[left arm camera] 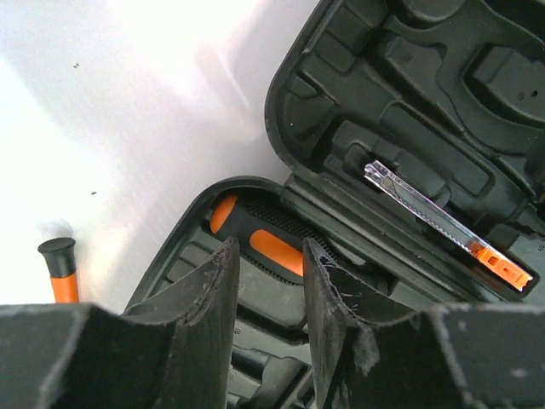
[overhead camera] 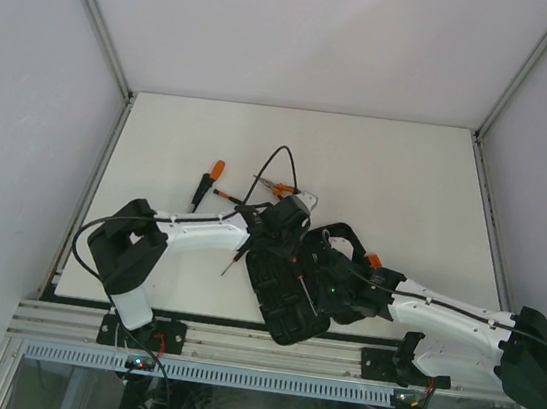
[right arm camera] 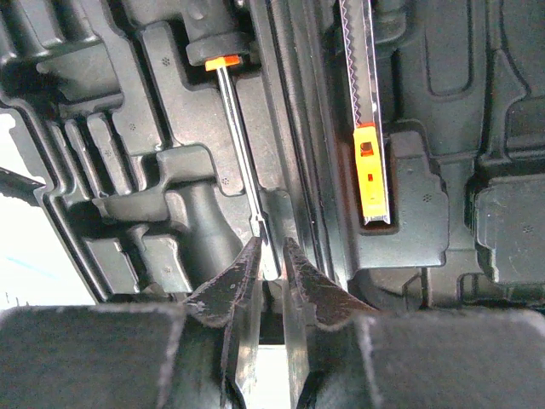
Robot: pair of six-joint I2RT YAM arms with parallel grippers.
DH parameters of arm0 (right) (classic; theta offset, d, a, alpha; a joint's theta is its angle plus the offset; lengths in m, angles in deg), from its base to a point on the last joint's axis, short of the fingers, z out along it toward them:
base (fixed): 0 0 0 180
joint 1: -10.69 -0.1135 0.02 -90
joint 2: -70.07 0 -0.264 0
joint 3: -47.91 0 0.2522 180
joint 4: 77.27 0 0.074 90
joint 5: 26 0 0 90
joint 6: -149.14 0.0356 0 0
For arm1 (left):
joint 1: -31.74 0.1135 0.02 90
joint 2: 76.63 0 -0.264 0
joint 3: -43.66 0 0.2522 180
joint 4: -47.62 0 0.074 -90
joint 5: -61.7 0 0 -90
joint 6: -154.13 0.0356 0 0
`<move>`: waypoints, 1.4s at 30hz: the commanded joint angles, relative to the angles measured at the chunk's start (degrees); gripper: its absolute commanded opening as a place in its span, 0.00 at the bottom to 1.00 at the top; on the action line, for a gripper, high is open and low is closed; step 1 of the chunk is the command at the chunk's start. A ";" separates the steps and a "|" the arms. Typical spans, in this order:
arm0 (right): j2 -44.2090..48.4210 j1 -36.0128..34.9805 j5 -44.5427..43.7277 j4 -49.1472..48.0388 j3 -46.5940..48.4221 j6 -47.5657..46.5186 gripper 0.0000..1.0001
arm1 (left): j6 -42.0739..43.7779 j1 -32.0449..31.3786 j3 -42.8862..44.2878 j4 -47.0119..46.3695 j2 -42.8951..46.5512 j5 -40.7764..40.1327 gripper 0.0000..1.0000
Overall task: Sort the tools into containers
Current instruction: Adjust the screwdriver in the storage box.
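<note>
Screwdriver (right arm camera: 243, 145) is lying in a moulded slot of the open case (right arm camera: 162, 111). Its long axis is running straight away from the right jaws, tip nearest them, handle pointing away. Right jaws are sitting narrow either side of the shaft tip; cannot tell if they are pinching it or only bracketing it. Left jaws are hanging spread and empty over an orange-and-black handle (left arm camera: 274, 251), probably the same tool's, crossing their gap at a slant. Right arm (overhead camera: 440, 317) is nearer the tip, left arm (overhead camera: 199, 230) nearer the handle. Utility knife (right arm camera: 370, 162) is lying parallel in the other half. More tools (overhead camera: 208, 181) are lying on the counter (overhead camera: 379, 168).
</note>
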 commanded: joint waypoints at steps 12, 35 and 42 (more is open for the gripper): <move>-0.98 -0.30 -0.71 -0.72 0.00 0.52 0.15 | -0.22 0.74 1.61 1.82 2.51 -1.55 0.40; 4.27 0.51 -3.08 1.09 -3.27 4.45 0.14 | -13.87 -3.46 -3.55 -0.92 4.04 0.21 0.36; 4.99 0.80 -2.61 0.96 -3.83 4.57 0.14 | -16.57 -4.98 -3.28 -0.49 1.69 -0.98 0.34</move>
